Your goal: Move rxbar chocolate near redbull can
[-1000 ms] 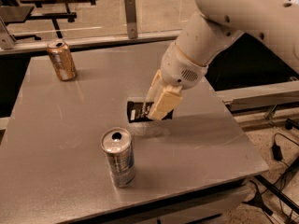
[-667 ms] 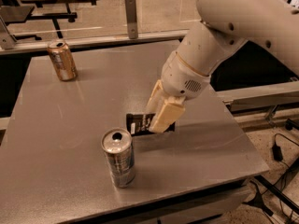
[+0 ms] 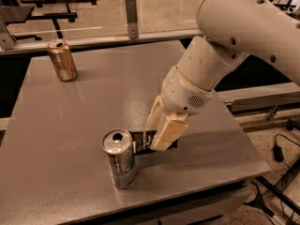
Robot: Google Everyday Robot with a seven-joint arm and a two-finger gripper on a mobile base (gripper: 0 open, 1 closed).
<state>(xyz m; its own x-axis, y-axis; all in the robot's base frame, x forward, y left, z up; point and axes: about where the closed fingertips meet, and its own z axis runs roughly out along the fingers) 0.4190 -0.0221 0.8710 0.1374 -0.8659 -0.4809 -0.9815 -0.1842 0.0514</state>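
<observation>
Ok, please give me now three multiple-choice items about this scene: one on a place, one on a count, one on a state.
1. Where is the rxbar chocolate?
A. close beside the redbull can
B. next to the gold can
C. on the floor

2. How many cans stand on the table?
A. one
B. two
C. three

3. What is the gripper doing?
A. hanging open above the gold can
B. letting go of the rxbar chocolate
C. lying on the redbull can

Key: 1 A, the black bar sits just right of that can. 2 B, the redbull can is near and the gold can is at the far left. 3 B, its fingers are opening to let go of the bar.
</observation>
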